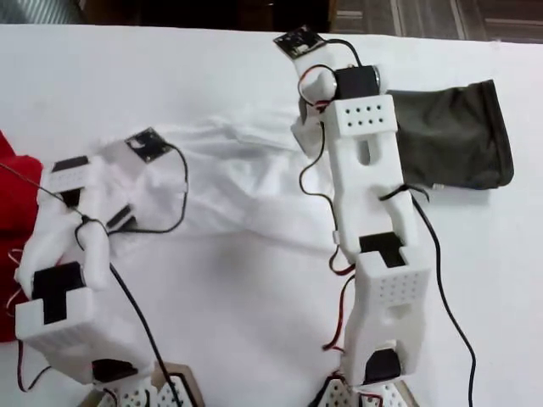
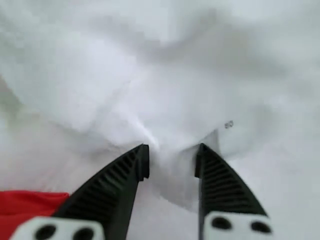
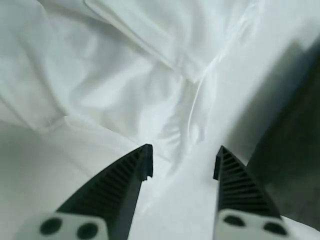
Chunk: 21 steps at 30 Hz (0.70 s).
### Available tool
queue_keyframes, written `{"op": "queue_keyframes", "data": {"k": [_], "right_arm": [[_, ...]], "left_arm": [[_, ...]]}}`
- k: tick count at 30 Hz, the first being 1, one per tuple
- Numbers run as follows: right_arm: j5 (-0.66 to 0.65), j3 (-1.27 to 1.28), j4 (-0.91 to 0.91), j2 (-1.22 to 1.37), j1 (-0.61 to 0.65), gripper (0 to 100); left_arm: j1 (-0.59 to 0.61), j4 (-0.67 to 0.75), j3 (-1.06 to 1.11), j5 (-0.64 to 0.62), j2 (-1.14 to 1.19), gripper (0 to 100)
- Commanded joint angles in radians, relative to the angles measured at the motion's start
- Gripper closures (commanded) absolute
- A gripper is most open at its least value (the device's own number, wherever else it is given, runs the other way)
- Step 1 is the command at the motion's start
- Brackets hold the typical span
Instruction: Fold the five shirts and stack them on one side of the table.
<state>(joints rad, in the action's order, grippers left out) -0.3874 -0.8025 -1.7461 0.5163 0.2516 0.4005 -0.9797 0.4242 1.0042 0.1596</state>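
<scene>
A crumpled white shirt [image 1: 229, 178] lies spread across the middle of the white table [image 1: 254, 322]. My left gripper [image 1: 127, 191] is at its left end; in the left wrist view the gripper [image 2: 171, 160] is open, with a raised ridge of white cloth [image 2: 170, 100] between its black fingers [image 2: 135, 170]. My right gripper [image 1: 304, 127] is at the shirt's far right corner, open [image 3: 182, 162] just above a creased edge of the white shirt [image 3: 125, 75]. A folded dark grey shirt [image 1: 454, 136] lies to the right of that arm.
A red shirt [image 1: 13, 203] lies bunched at the left table edge, and its red cloth [image 2: 25, 205] shows beside my left fingers. The dark grey shirt [image 3: 295, 165] is close to my right gripper. Cables trail along both arms.
</scene>
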Motion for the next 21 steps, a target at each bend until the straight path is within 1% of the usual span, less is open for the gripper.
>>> {"op": "queue_keyframes", "data": {"k": [1,2,4,8,12,14,17,18,21], "right_arm": [[-0.002,-0.009,-0.018,-0.073,0.008,79.9],[-0.002,-0.009,-0.018,-0.073,0.008,79.9],[-0.002,-0.009,-0.018,-0.076,0.008,79.9],[-0.002,-0.009,-0.018,-0.077,0.007,79.9],[-0.002,0.000,-0.019,-0.070,0.008,80.0],[-0.002,-0.006,-0.019,-0.079,0.010,80.0],[-0.011,0.002,-0.021,-0.125,0.054,79.8],[-0.034,0.017,-0.021,-0.145,0.077,79.8],[-0.094,0.157,-0.021,-0.213,0.156,79.8]], "left_arm": [[-0.028,-0.035,-0.042,0.014,-0.008,97],[-0.032,-0.038,-0.039,0.015,-0.008,98],[-0.035,-0.040,-0.033,0.015,-0.005,96],[-0.035,-0.040,-0.033,0.015,-0.008,97],[-0.029,-0.058,-0.065,0.005,-0.028,97],[-0.018,-0.126,-0.097,-0.018,-0.069,97],[-0.014,-0.219,-0.140,-0.025,-0.161,97],[-0.014,-0.249,-0.147,-0.025,-0.195,97],[-0.014,-0.344,-0.147,-0.025,-0.301,97]]}}
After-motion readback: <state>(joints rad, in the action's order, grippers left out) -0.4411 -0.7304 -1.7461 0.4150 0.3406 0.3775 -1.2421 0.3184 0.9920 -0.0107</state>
